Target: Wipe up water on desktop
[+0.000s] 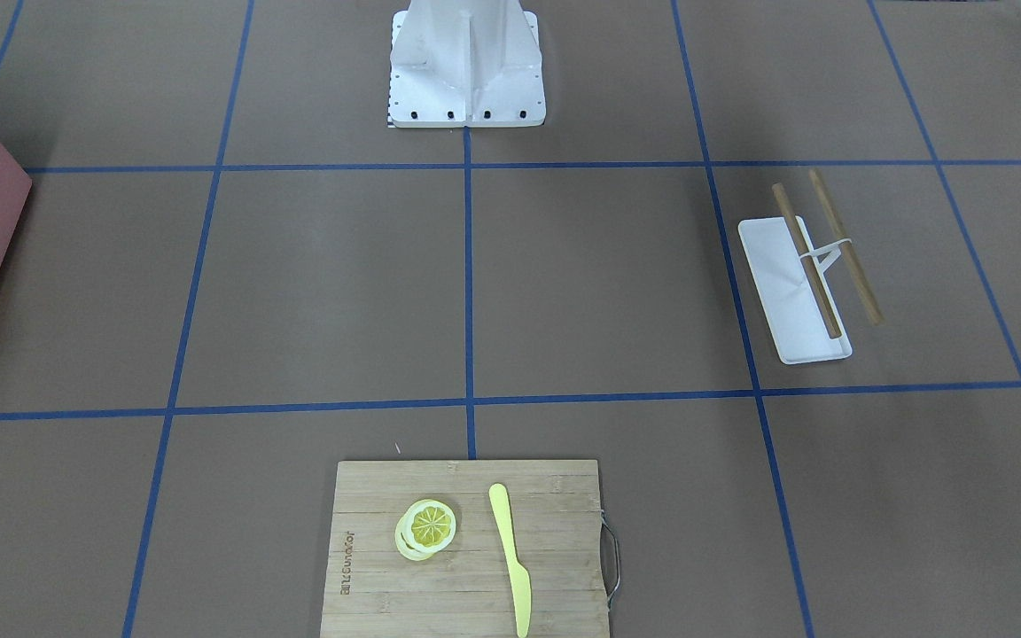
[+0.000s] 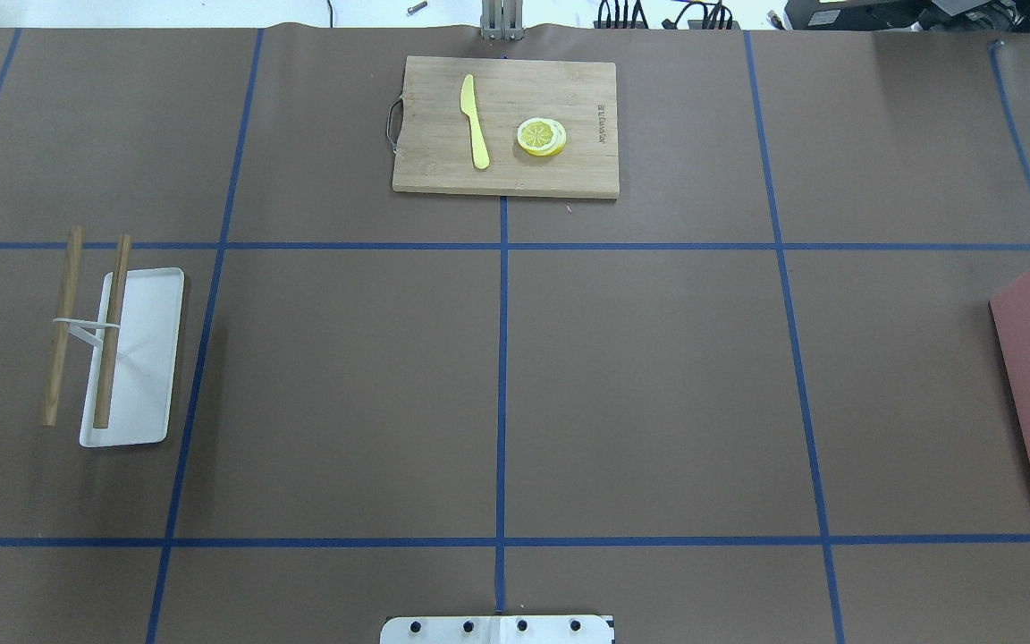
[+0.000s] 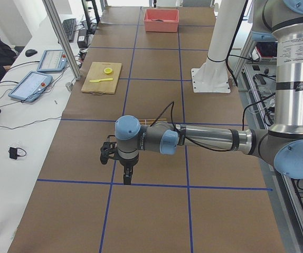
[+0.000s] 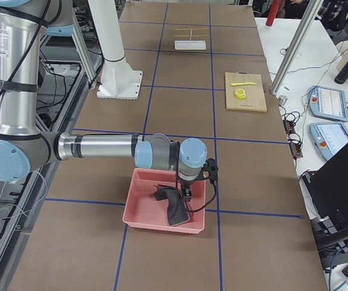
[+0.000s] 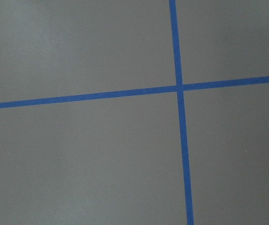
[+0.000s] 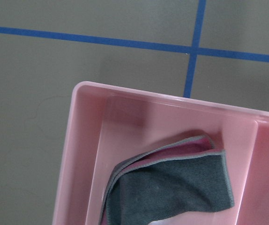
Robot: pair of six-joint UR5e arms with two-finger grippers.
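The desktop [image 2: 658, 385] is a matte brown surface with a grid of blue tape; I see no water on it. A dark grey and pink cloth [image 6: 172, 187] lies folded in a pink bin [image 6: 87, 154] at the table's right end. My right gripper [image 4: 186, 193] hangs just over that bin and cloth in the exterior right view; I cannot tell whether it is open or shut. My left gripper [image 3: 126, 178] points down over a tape line near the table's left end; I cannot tell its state. Neither wrist view shows any fingers.
A bamboo cutting board [image 2: 506, 125] with a yellow knife [image 2: 476, 121] and lemon slices [image 2: 541, 137] lies at the far middle. A white tray [image 2: 135, 358] with two wooden sticks [image 2: 113, 331] sits on the left. The robot's white base [image 1: 466, 66] stands at the near edge.
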